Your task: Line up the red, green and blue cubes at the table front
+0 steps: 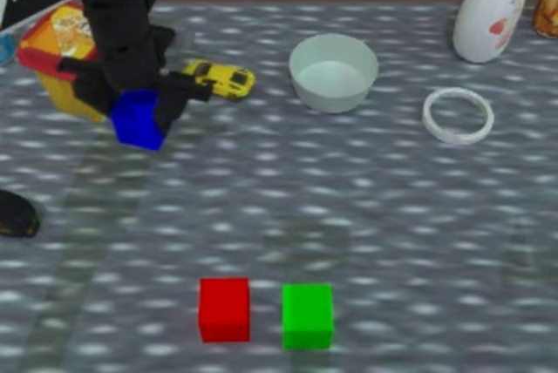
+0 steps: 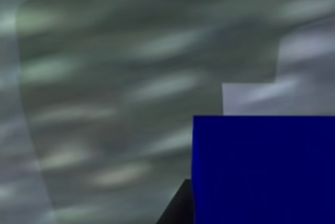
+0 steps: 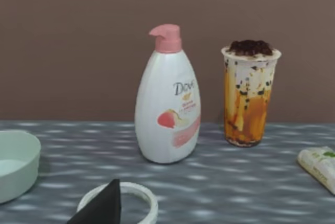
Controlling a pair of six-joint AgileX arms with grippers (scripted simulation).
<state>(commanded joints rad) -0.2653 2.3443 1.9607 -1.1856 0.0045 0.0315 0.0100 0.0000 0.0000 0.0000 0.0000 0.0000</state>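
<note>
My left gripper point(image 1: 135, 98) is at the back left of the table point(image 1: 392, 216), shut on the blue cube point(image 1: 138, 120), with a dark finger on each side of it. In the left wrist view the blue cube point(image 2: 261, 169) fills the corner beside one finger point(image 2: 180, 205). The red cube point(image 1: 224, 308) and the green cube point(image 1: 307, 315) sit side by side near the table front, a small gap between them. My right arm is outside the top view. Its wrist view shows one dark finger point(image 3: 104, 205) set wide over the white ring point(image 3: 138, 198), with nothing held.
A yellow toy car point(image 1: 222, 78) lies just right of the left gripper, and a yellow-and-red container point(image 1: 57, 55) stands behind it. Further right are a pale bowl point(image 1: 333, 72), the white ring point(image 1: 458, 115), a lotion bottle point(image 1: 493, 7) and a drink cup point(image 3: 250, 96). A black object point(image 1: 16, 214) lies at the left edge.
</note>
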